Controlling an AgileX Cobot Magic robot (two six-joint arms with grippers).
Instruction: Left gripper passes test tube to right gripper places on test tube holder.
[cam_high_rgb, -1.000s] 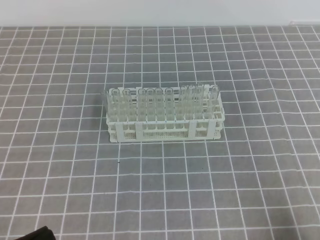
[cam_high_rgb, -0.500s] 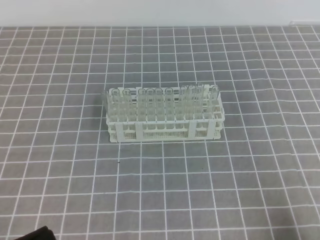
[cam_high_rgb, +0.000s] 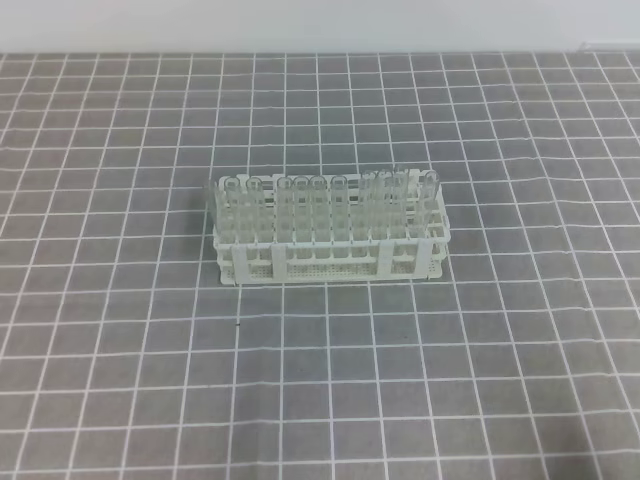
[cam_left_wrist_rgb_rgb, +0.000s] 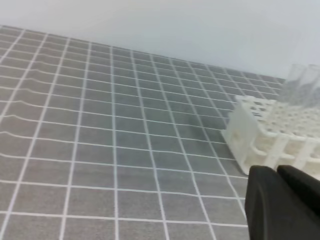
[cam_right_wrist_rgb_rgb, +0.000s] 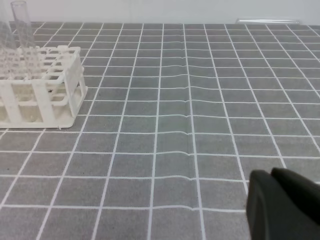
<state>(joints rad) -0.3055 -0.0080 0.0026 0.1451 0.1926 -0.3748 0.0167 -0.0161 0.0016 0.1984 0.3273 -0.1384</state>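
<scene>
The white lattice test tube holder (cam_high_rgb: 330, 262) stands mid-table on the grey gridded mat, with several clear test tubes (cam_high_rgb: 320, 208) upright in it; I cannot single one out. Neither arm shows in the exterior high view. In the left wrist view, the left gripper (cam_left_wrist_rgb_rgb: 278, 171) is shut and holds nothing, low over the mat just short of the holder's end (cam_left_wrist_rgb_rgb: 260, 140), where blurred tubes (cam_left_wrist_rgb_rgb: 300, 82) rise. The right gripper (cam_right_wrist_rgb_rgb: 272, 174) is also shut and holds nothing, well to the right of the holder's other end (cam_right_wrist_rgb_rgb: 45, 100), where one tube (cam_right_wrist_rgb_rgb: 21, 22) stands at the corner.
The gridded mat (cam_high_rgb: 460, 380) runs out on all sides of the holder to a pale wall (cam_high_rgb: 320, 25) at the back. A thin pale strip (cam_right_wrist_rgb_rgb: 267, 21) lies at the mat's far right edge.
The dark tip of the left arm that showed at the bottom left corner of the exterior high view has dropped out of the picture. The holder and tubes have not moved.
</scene>
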